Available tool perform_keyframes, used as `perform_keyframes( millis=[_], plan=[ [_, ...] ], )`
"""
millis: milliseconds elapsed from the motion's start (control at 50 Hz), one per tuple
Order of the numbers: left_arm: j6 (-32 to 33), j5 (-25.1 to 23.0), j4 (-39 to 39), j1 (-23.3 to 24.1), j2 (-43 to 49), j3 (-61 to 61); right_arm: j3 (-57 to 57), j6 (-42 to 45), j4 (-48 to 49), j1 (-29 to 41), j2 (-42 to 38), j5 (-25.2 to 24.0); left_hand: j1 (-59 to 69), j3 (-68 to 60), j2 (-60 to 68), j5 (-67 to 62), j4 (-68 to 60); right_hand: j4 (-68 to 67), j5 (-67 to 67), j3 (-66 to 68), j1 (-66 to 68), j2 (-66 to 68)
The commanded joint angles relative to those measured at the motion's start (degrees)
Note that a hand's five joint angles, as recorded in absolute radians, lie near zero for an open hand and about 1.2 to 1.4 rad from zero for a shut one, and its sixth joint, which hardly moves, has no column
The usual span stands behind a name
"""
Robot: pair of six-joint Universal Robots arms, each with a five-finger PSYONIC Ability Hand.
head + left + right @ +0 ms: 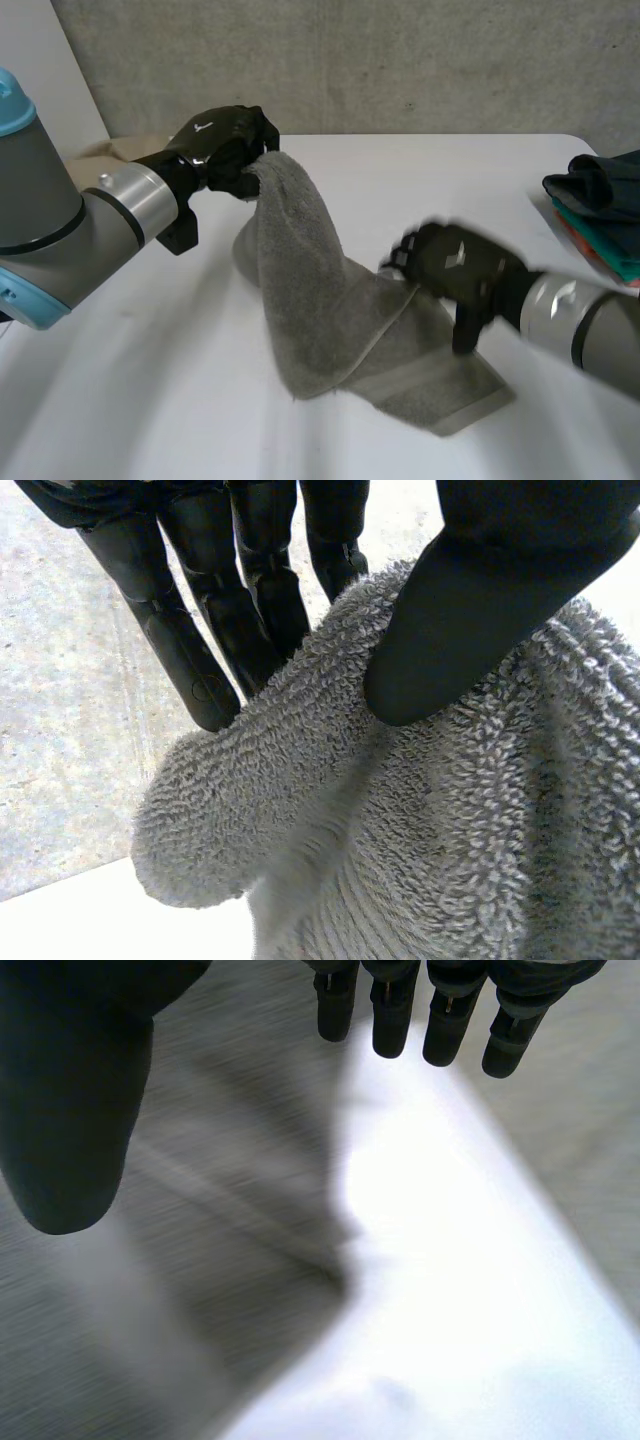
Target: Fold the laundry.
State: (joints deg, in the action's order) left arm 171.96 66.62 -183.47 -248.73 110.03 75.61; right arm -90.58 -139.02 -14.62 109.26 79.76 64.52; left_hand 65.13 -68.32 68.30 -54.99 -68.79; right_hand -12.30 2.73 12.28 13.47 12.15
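Observation:
A grey towel (320,300) hangs from my left hand (222,145) down to the white table (150,400), its lower part lying flat at the front. In the left wrist view the thumb (470,610) presses the towel's top edge (300,780) against the fingers (190,630), so that hand is shut on the towel. My right hand (455,265) hovers over the towel's lower right part. Its fingers (400,1020) and thumb (70,1120) are spread apart, holding nothing, above the towel (150,1290).
A pile of dark blue, teal and orange clothes (600,210) lies at the table's right edge. A beige thing (120,150) sits behind my left arm at the table's far left.

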Motion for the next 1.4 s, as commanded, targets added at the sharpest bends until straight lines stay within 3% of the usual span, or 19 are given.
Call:
perform_keyframes(
  millis=[20, 160, 340, 360, 440, 460, 580, 700, 820, 1000, 1160, 1260, 1340, 1400],
  plan=[
    [4.6, 0.0, 2.2, 1.9, -1.1, 0.3, 13.4, -15.3, 1.8, -0.8, -0.6, 2.9, 14.9, -11.7, 11.7, -15.0, -11.2, 2.3, -2.7, -2.3, -3.5, -2.1],
    [10.3, 0.1, 4.1, 2.5, -4.6, 3.5, 28.9, -16.6, -4.4, -0.5, -19.4, 0.4, 14.9, -11.7, 11.7, -15.0, -11.2, 2.3, -2.7, -2.3, -3.5, -2.1],
    [15.2, 0.1, 4.1, 2.7, -5.7, 5.9, 44.8, -19.3, -12.1, 3.9, -41.7, -11.8, 14.9, -11.7, 11.7, -15.0, -11.2, 0.0, -0.5, 0.0, -1.2, 0.1],
    [15.4, 0.2, 4.1, 2.7, -5.4, 5.8, 45.6, -19.3, -12.6, 4.2, -43.0, -12.0, 14.9, -11.7, 11.7, -15.0, -11.2, -2.5, 2.0, 2.5, 1.3, 2.6],
    [16.8, 0.2, 3.6, 2.6, -4.7, 4.6, 49.8, -19.7, -12.9, 5.2, -46.6, -11.1, 14.9, -11.7, 11.7, -15.0, -11.2, -45.9, 45.5, 46.0, 44.8, 46.1],
    [17.3, 0.2, 3.6, 2.5, -4.4, 4.3, 52.2, -20.0, -12.1, 5.3, -46.8, -9.1, 14.9, -11.7, 11.7, -15.0, -11.2, -67.5, 67.0, 67.5, 66.3, 67.6],
    [23.7, 3.4, 0.0, 1.8, 1.8, -6.5, 58.1, -24.8, -1.0, 5.4, -42.4, 2.1, 14.9, -11.7, 11.7, -15.0, -11.2, -67.7, 67.3, 67.7, 66.5, 67.9],
    [29.9, 8.3, -7.5, 0.9, 5.8, -21.1, 49.6, -32.1, 23.4, 5.3, -27.3, 12.2, 14.9, -11.7, 11.7, -15.0, -11.2, -67.7, 67.3, 67.7, 66.5, 67.9],
    [29.3, 9.5, -20.2, 0.4, 5.8, -25.3, 36.9, -32.3, 35.7, 5.1, -16.2, 13.4, 14.9, -11.7, 11.7, -15.0, -11.2, -67.7, 67.3, 67.7, 66.5, 67.9],
    [27.5, 8.9, -20.5, 1.2, 5.1, -11.0, 19.8, -28.9, 31.8, 5.4, -9.9, 11.1, 14.9, -11.7, 11.7, -15.0, -11.2, -67.7, 67.3, 67.7, 66.5, 67.9],
    [28.2, 9.1, -18.9, 3.6, 5.1, 9.1, 2.6, -13.7, 25.9, 5.5, -14.5, 10.8, 14.9, -11.7, 11.7, -15.0, -11.2, -67.7, 67.3, 67.7, 66.5, 67.9],
    [28.3, 9.4, -16.1, 5.3, 4.6, 18.6, -2.2, -5.4, 22.4, 5.1, -16.5, 11.6, 14.9, -11.7, 11.7, -15.0, -11.2, -67.7, 67.3, 67.7, 66.5, 67.9],
    [28.3, 9.5, -12.6, 6.6, 1.9, 21.7, -3.7, -4.6, 19.0, 4.9, -16.4, 11.6, 14.9, -11.7, 11.7, -15.0, -11.2, -67.7, 67.3, 67.7, 66.5, 67.9],
    [28.2, 9.6, -9.6, 6.5, -1.0, 22.6, -3.9, -4.7, 18.4, 4.7, -15.5, 11.6, 5.0, -1.8, 1.8, -5.1, -1.3, -67.7, 67.3, 67.7, 66.5, 67.9]
  ],
)
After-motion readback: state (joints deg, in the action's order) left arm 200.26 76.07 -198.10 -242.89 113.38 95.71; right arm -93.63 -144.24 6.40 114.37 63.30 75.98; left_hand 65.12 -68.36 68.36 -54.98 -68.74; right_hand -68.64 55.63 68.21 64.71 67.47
